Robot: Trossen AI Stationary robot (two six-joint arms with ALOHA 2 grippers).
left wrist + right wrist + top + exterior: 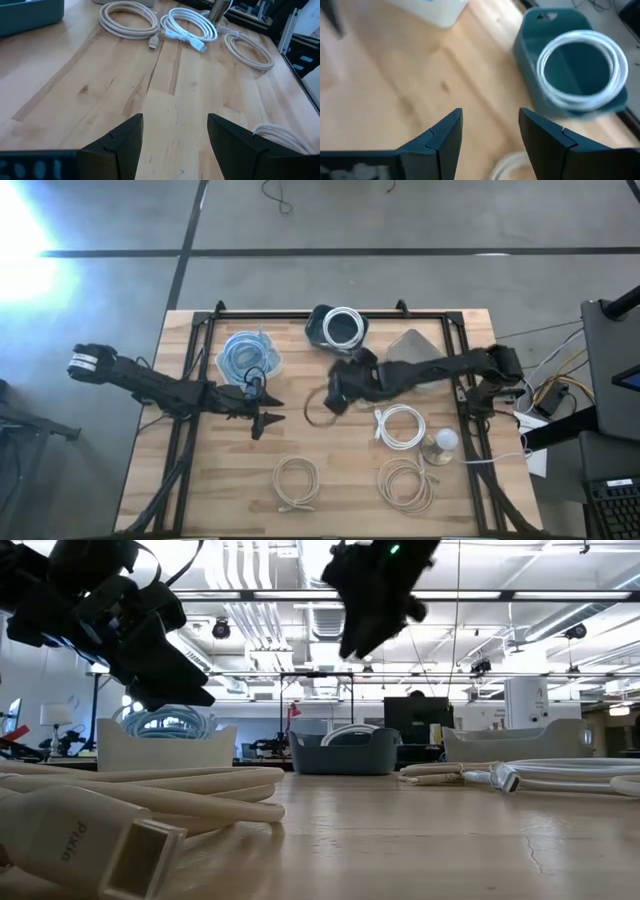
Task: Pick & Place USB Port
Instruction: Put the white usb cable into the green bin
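Hovering w/ open, empty jaws: left gripper (262,420) mid-table, right gripper (338,396) near teal bin (338,328)

Only one bit of readable text: low view, the beige cable plug (95,840) at the table's near left corner has small lettering on its side, looks like "pixio" or similar; can't confirm the exact letters. Left arm has a white label band (82,362) near its base in the high view, print too small to read. Nothing legible on the bins, other cables, or the monitors in the room behind.
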